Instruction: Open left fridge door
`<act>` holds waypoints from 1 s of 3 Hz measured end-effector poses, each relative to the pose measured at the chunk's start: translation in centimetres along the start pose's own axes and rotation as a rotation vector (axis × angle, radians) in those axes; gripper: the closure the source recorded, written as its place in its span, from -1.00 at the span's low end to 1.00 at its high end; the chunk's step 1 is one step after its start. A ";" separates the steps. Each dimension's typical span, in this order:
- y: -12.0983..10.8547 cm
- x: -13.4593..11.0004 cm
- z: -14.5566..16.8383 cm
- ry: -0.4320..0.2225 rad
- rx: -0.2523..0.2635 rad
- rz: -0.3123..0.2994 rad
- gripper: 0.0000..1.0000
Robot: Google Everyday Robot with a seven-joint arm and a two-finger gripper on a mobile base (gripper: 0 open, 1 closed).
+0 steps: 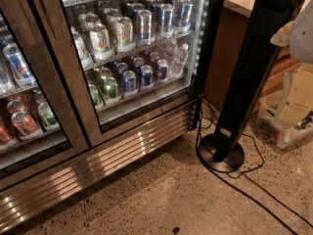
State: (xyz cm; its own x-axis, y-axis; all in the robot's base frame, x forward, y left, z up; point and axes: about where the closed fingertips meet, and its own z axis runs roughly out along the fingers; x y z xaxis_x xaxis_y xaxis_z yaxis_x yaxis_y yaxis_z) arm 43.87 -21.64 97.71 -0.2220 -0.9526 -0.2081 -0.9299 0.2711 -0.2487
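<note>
The left fridge door (29, 89) fills the far left of the camera view. It is clear glass in a bronze-brown metal frame, stands shut, and shows red and blue cans on shelves. Its left part is cut off by the picture edge and no handle shows. The twin right door (137, 48), edged by a white light strip, is also shut and shows silver-blue cans. My gripper (299, 106) is at the far right edge, low beside a pale arm link, far from both doors and partly cut off.
A black tower fan (254, 67) stands on a round base (221, 154) just right of the fridge. Its cable (254, 199) trails over the speckled floor. A wooden counter (230, 43) and a clear plastic bin (276, 119) stand behind it. A metal grille (98, 165) runs under the doors.
</note>
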 end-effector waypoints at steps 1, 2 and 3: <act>0.0 -0.1 0.0 -0.002 0.006 0.000 -1.00; -0.1 -1.9 -0.1 -0.038 0.071 0.025 -1.00; -0.4 -5.1 0.0 -0.136 0.151 0.137 -1.00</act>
State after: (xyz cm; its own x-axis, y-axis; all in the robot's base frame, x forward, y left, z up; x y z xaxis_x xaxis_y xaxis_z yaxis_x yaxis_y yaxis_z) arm 45.34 -16.91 98.88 -0.2918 -0.8809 -0.3726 -0.8373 0.4236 -0.3458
